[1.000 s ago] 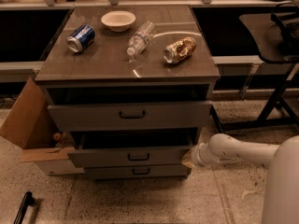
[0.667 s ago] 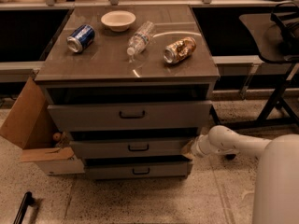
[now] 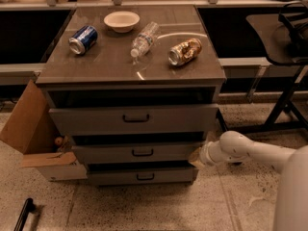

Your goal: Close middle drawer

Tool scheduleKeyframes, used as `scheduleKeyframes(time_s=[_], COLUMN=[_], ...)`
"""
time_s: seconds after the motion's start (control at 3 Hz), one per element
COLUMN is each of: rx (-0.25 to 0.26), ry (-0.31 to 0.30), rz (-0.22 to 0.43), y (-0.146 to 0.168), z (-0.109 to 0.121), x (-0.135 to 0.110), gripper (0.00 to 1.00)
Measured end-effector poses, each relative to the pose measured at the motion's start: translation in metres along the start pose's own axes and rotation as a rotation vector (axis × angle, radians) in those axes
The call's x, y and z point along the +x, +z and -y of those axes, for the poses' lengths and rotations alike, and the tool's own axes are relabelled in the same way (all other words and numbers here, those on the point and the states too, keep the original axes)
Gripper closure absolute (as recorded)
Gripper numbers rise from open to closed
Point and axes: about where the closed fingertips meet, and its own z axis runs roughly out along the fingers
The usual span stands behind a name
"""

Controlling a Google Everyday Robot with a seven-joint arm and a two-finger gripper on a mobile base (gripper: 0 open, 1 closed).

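Claw (image 3: 196,157) at middle drawer (image 3: 106,154), right end

middle drawer (image 3: 110,154) pushed further in, gripper (image 3: 196,157) following at its right corner

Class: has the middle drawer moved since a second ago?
Yes: the middle drawer slid inward relative to the bottom drawer front; the gripper is at its right end.

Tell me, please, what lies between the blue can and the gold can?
In the camera view, a clear plastic bottle lies on its side between the blue can and the gold can. The hand is at the middle drawer's right end.
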Motion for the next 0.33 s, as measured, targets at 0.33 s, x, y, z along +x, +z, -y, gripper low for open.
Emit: scheduleKeyframes(time_s=[0.33], rx=[-0.043], ry=[-0.021], rz=[0.041], y=[-0.0315], z=[-0.0299], x=[-0.0014], gripper=[1.0])
